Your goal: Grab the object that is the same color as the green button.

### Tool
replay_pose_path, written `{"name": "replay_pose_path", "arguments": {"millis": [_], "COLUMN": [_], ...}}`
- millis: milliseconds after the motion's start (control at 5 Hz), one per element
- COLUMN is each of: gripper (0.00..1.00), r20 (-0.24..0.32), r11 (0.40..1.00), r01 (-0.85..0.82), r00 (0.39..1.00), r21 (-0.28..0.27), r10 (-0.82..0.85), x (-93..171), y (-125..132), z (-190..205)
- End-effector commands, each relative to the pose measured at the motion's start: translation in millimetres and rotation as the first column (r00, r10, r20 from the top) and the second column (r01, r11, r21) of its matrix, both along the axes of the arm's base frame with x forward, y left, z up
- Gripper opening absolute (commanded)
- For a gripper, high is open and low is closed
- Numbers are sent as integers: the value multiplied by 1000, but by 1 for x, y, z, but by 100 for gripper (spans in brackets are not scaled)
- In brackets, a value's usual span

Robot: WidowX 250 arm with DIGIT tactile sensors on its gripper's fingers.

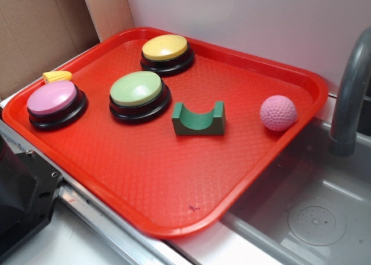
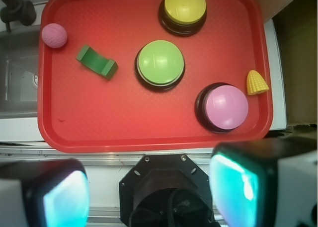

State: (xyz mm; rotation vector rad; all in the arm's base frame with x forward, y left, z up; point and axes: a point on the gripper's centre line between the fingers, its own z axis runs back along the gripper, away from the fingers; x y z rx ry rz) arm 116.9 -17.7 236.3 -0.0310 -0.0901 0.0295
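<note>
wrist view shows my gripper (image 2: 149, 197) with its fingers spread wide, nothing between the pads, hanging high above the near edge of the red tray (image 2: 99, 122) and not yet over any object. i take this as the reach phase, with the grasp itself still to come.

from the green button (image 2: 160, 64) in that view, the green block (image 2: 97, 61) lies just to the left, apart from it, resting flat with its curved cut-out facing up. the pink ball (image 2: 54, 35) sits further left and a little up from the block. the pink button (image 2: 226, 107) is down and right of the green button, the yellow button (image 2: 184, 7) above it, the toy corn (image 2: 257, 82) out by the tray's right rim.

to do this well, i judge i should centre over the block, turn the wrist so the fingers close across its flat long faces, not along the curve, then descend straight, staying clear of the green button's dome.
</note>
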Motion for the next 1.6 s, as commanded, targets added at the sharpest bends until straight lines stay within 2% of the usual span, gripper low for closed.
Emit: {"name": "replay_pose_path", "arguments": {"millis": [0,200,400,1200,1400], "gripper": [100,100,100,100,100], "r20": [0,51,12,12,45], "r11": [1000,956,913,913,845], "r01": [0,252,403,403,531], "r00": [1000,968,915,915,848], "r21": [0,-148,-67,-67,-67], "r10": [0,-247,-403,-403,-529], "x": [0,50,92,92,113], "y": [0,-44,-83,-83,-78], "z": [0,-50,-87,-87,-135]}}
